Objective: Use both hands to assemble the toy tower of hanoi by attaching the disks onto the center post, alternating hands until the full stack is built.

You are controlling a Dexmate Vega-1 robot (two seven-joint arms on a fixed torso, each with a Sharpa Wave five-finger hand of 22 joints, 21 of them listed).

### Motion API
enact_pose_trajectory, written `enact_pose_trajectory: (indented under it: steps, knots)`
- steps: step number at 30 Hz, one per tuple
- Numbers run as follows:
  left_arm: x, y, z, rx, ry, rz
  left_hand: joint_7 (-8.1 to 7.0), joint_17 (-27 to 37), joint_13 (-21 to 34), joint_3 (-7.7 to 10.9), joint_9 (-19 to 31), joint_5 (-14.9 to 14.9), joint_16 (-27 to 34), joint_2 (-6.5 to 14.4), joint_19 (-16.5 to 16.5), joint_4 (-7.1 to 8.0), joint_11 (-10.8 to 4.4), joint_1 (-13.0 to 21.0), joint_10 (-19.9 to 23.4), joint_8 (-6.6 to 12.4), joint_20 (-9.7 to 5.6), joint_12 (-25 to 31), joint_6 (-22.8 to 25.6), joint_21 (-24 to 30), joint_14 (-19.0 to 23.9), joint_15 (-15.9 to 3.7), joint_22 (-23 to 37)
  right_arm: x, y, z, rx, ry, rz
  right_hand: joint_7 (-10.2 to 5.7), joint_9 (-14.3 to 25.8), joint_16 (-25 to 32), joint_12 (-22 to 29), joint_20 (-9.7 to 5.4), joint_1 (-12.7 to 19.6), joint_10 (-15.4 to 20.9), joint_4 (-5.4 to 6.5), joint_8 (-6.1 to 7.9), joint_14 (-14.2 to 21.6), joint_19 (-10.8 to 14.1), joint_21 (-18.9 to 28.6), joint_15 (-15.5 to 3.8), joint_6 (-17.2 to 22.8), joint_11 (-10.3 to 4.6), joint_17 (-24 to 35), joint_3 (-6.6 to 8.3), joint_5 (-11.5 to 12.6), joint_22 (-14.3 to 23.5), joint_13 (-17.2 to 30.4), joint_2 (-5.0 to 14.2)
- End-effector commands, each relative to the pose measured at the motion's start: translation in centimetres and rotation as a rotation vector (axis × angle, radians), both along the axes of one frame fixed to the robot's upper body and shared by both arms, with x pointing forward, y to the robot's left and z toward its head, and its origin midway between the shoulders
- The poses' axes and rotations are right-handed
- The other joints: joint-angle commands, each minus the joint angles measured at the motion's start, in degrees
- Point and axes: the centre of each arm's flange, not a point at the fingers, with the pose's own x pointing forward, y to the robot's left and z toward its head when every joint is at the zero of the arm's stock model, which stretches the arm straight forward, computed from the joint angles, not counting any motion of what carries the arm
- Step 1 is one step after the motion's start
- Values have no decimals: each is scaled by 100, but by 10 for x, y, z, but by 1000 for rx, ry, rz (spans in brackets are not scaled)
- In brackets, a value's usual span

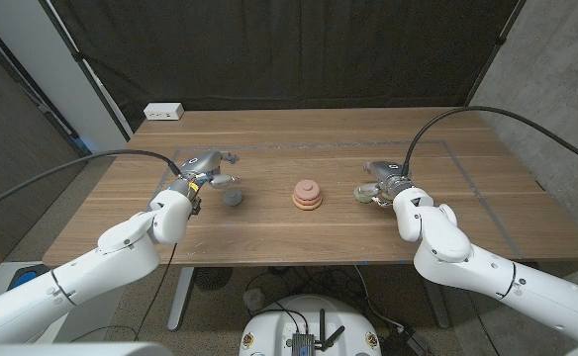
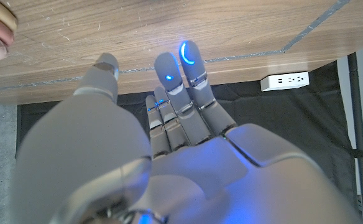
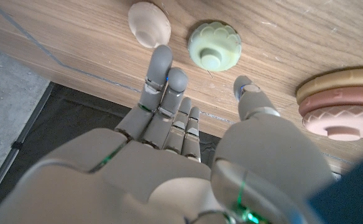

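A: Right hand (image 3: 188, 149)?
B: Fingers spread, empty, near the green disk (image 3: 214, 46). Left hand (image 2: 163, 143) spread too, empty.
A: The stack (image 1: 307, 195)?
B: Mid-table, between them

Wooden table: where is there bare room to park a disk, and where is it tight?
Bare wood runs along the wooden table's near edge, in front of the pink-and-tan disk stack, and across the far side near the white power strip. It is crowded beside the right robot hand, where a pale green disk and a cream disk lie, and by the left robot hand at the grey disk.
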Motion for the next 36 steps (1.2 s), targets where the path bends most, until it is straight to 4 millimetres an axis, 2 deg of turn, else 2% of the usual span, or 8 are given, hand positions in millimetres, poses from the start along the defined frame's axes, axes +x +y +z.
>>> enact_pose_trajectory:
  steps: [1,9,15,20,36]
  knots:
    - [2,0,-2,-3,5,-4,-3,11,11,42,18,41,46,53,13,1,2,-11,64,-37,-719,13,70,-13,-15,-309,21,6,1,-1,-14,49,-30,23,0,10,12,-673,-23,-71,19,19,-40,-38,-26,-563,2,45,0,-62,-38,13,-14,-23]
    - [2,0,-2,-6,6,-6,2,17,18,56,20,48,50,69,17,2,1,-25,89,-33,-718,20,109,-21,-10,-310,21,8,1,-2,-19,73,-44,70,9,-9,-6,-674,-85,-162,38,53,-87,-50,-33,-564,37,73,-50,-130,-70,9,-50,-30]
    - [1,0,-3,-5,5,-4,8,23,17,85,23,62,54,88,17,-8,5,-35,127,-42,-721,22,136,-36,-4,-309,21,9,2,-4,-25,80,-52,63,6,5,2,-675,-94,-201,30,-12,-99,-72,-50,-563,-156,88,-62,-167,-90,-1,-74,-45]
    - [0,0,-3,-6,2,-3,5,29,23,94,24,67,59,94,23,-9,-2,-44,119,-43,-718,17,152,-40,3,-309,21,10,2,-6,-33,83,-59,63,-7,8,13,-676,-103,-235,23,-3,-128,-75,-55,-564,-183,92,-100,-216,-114,-1,-105,-58]
    - [0,-1,-3,-2,7,-7,4,40,33,121,28,80,66,114,35,-14,7,-57,153,-52,-719,23,173,-48,12,-310,22,19,2,-13,-35,111,-82,56,-19,4,37,-677,-94,-217,17,9,-162,-78,-66,-565,-190,77,-140,-249,-135,-11,-127,-59]
